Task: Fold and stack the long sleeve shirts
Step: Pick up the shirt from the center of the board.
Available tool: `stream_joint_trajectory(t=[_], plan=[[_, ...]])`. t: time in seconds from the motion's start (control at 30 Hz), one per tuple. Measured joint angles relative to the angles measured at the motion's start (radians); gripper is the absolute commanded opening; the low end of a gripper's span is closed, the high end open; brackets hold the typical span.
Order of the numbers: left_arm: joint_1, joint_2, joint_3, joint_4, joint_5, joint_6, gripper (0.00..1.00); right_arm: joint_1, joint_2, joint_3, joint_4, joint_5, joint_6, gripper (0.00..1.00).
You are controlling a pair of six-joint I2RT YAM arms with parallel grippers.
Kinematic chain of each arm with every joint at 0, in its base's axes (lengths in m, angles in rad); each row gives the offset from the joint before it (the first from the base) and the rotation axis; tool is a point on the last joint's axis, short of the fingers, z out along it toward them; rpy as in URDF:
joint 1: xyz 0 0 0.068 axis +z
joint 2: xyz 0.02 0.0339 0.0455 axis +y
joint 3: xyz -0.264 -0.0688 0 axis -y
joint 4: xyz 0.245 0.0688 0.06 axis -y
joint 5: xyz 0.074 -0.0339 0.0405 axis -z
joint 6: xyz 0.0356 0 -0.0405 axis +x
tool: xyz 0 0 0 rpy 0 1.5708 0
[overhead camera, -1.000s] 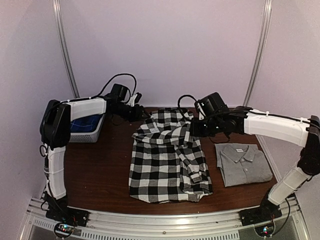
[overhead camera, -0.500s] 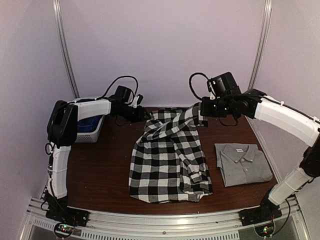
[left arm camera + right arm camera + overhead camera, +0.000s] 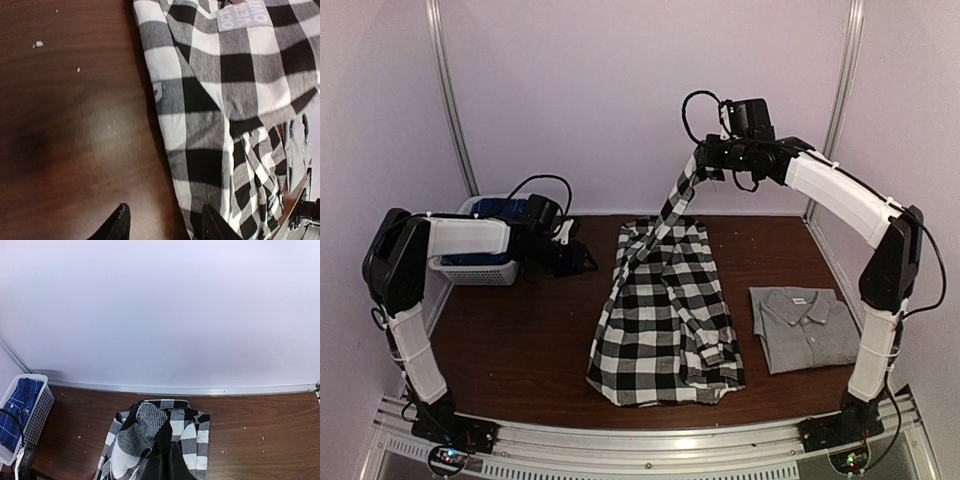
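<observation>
Right, flannel shirt (image 3: 665, 330) hem near table (image 3: 520, 350) front edge; grey shirt (image 3: 807, 328) folded beside it, apart. Bare wood left of flannel; left gripper (image 3: 165, 212) low there, fingers parted, empty. Far back, right gripper (image 3: 700, 170) high, clamped on flannel sleeve. Basket (image 3: 470, 270) far-left corner.

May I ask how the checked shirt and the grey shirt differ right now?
The checked shirt is black-and-white; the grey shirt is plain. The grey shirt lies folded compactly; the checked shirt sprawls long and rumpled. The right gripper holds the checked shirt's sleeve up; nothing touches the grey shirt. Both rest on the table.
</observation>
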Motion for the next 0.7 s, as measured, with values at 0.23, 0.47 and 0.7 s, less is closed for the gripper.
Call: stream_joint_trajectory(t=[0.23, 0.47, 0.7], plan=[[-0.122, -0.217, -0.265, 0.030, 0.015, -0.042, 0.51, -0.011, 0.091, 0.082, 0.046, -0.042, -0.049, 0.00], [-0.290, -0.363, -0.428, 0.041, -0.001, -0.140, 0.51, -0.011, 0.094, 0.087, 0.080, -0.088, -0.064, 0.00], [-0.348, -0.448, -0.523, 0.028, -0.077, -0.232, 0.46, -0.012, 0.095, 0.089, 0.101, -0.119, -0.075, 0.00]])
